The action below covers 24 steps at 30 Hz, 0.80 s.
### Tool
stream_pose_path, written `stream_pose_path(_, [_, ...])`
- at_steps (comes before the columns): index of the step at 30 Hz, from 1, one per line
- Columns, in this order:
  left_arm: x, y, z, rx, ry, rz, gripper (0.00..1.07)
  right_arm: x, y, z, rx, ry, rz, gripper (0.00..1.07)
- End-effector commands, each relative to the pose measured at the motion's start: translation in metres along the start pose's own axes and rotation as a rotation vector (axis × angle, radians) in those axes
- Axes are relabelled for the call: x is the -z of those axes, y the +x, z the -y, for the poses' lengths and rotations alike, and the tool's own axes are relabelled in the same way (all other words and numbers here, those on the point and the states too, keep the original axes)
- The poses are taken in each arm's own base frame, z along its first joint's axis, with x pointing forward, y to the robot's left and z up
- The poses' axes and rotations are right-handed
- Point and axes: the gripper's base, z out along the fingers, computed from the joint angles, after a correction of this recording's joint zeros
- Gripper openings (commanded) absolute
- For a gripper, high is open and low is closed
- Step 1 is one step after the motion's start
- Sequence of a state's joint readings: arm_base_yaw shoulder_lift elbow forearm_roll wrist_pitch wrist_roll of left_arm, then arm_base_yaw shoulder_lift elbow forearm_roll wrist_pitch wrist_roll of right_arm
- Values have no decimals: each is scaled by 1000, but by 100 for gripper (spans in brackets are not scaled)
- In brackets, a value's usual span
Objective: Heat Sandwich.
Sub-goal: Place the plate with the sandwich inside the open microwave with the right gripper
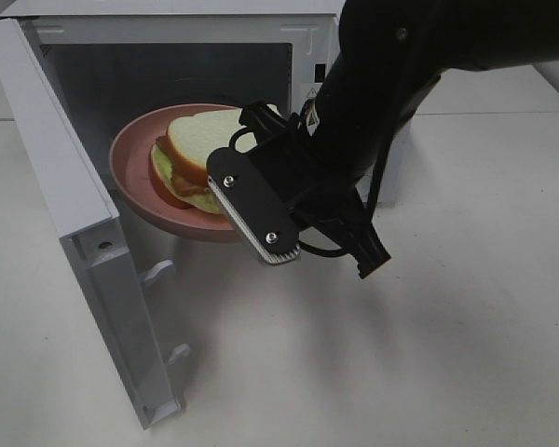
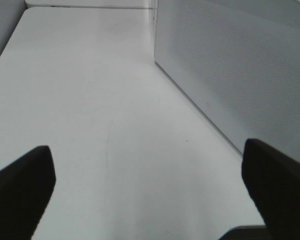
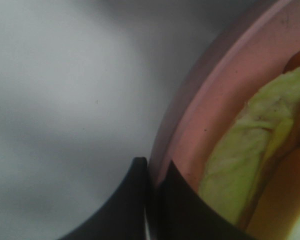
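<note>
My right claw [image 3: 152, 169] is clenched on the near rim of the pink plate [image 1: 129, 154], and the sandwich [image 1: 194, 149] lies on it just beyond my grip, at the mouth of the open microwave [image 1: 168, 67]. The cavity lies straight past it, so I judge the push goes inward. My left claw [image 2: 147, 165] hangs released, well apart.

You've got the left gripper [image 2: 150, 189] spread wide, one dark finger [image 2: 20, 187] at each edge of frame, only white table [image 2: 90, 100] showing between them. A white panel [image 2: 230, 65] with fine dot mesh stands upright on the table. It sits near one finger but apart from it.
</note>
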<state>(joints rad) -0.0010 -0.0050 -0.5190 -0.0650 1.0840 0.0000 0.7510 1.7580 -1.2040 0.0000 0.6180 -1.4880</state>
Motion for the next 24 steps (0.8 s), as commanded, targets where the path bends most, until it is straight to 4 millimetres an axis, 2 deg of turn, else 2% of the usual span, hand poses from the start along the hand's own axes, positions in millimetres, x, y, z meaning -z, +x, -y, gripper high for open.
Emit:
stream_pose_path(1, [2,0,0,-7,4,29,96,1,1,9,6,24,0,0])
stream_pose_path(12, [2,0,0,-7,4,29,96,-12,0,36,-2,7,-11,0])
stream_pose_path(24, [2,0,0,-7,4,29,96,-23,2,57,-23,18,-49,0])
